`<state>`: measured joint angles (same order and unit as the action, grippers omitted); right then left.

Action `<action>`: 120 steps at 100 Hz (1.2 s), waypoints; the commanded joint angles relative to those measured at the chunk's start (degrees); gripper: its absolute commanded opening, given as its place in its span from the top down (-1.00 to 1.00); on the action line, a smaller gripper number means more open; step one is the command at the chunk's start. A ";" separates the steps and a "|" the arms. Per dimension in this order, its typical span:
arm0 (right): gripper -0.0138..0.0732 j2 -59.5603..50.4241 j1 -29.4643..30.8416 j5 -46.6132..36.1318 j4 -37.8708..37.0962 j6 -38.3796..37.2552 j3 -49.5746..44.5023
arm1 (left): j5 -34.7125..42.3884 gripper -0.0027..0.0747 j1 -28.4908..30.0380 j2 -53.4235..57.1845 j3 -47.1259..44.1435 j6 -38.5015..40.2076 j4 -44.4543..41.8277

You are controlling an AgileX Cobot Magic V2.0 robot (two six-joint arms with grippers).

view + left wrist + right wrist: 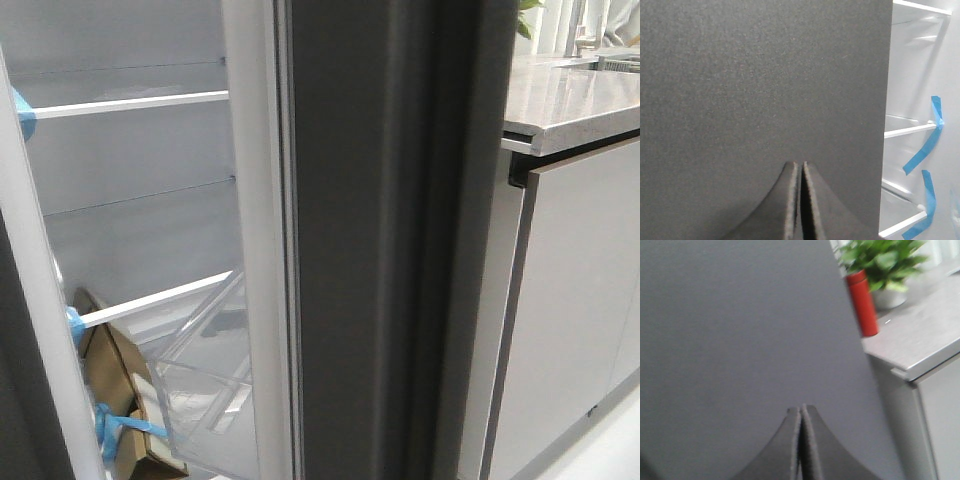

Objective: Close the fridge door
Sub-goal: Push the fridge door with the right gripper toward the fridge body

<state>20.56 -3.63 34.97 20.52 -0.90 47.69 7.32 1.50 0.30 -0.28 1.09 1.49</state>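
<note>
The fridge door is a matte dark charcoal panel that fills most of the left wrist view. The open fridge interior shows past its edge. In the front view only the door's dark edge and white seal strip show at the far left. My left gripper is shut and empty, its tips close to the door's face. My right gripper is shut and empty, facing a second tall dark panel, which stands mid-frame in the front view. Neither gripper shows in the front view.
Inside the fridge are white shelves, a clear drawer, a cardboard box and blue tape. To the right are a pale stone countertop and a light grey cabinet front. A red bottle and a plant stand on the counter.
</note>
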 commanded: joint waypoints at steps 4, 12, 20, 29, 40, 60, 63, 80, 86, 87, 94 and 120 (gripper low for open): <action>0.79 6.99 -1.43 -0.37 10.85 9.97 6.52 | 4.15 0.98 -0.08 0.61 -2.01 0.25 0.23; 0.79 10.57 -2.86 -0.14 16.86 14.16 9.42 | 4.15 0.98 -0.08 0.61 -2.01 0.25 0.23; 0.79 13.43 -3.84 0.18 19.46 16.90 11.85 | 4.15 0.98 -0.08 0.61 -2.01 0.25 0.23; 0.78 16.39 -4.83 1.32 21.48 18.90 14.30 | 4.15 0.98 -0.08 0.61 -2.01 0.25 0.23; 0.79 19.58 -5.94 2.69 25.10 22.68 17.01 | 4.15 0.98 -0.08 0.61 -2.01 0.25 0.23; 0.79 24.78 -7.12 4.13 31.25 29.10 21.62 | 4.15 0.98 -0.08 0.61 -2.01 0.25 0.23; 0.79 25.77 -7.50 4.45 31.90 29.80 22.53 | 4.15 0.98 -0.08 0.61 -2.01 0.25 0.23; 0.79 29.35 -9.60 4.49 32.02 31.33 26.05 | 4.15 0.98 -0.08 0.61 -2.01 0.25 0.23; 0.78 30.40 -10.64 4.49 32.14 31.47 26.98 | 4.15 0.98 -0.08 0.61 -2.01 0.25 0.23; 0.79 30.66 -10.94 4.49 32.14 31.45 27.18 | 4.15 0.98 -0.08 0.61 -2.01 0.25 0.23; 0.79 31.79 -12.54 4.35 32.22 32.42 28.17 | 4.15 0.98 -0.08 0.61 -2.01 0.25 0.23; 0.79 35.63 -17.40 -0.37 32.68 35.81 29.09 | 4.15 0.98 -0.08 0.61 -2.01 0.25 0.23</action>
<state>54.98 -19.79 39.76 50.39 32.83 74.82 7.32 1.50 0.30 -0.28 1.09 1.49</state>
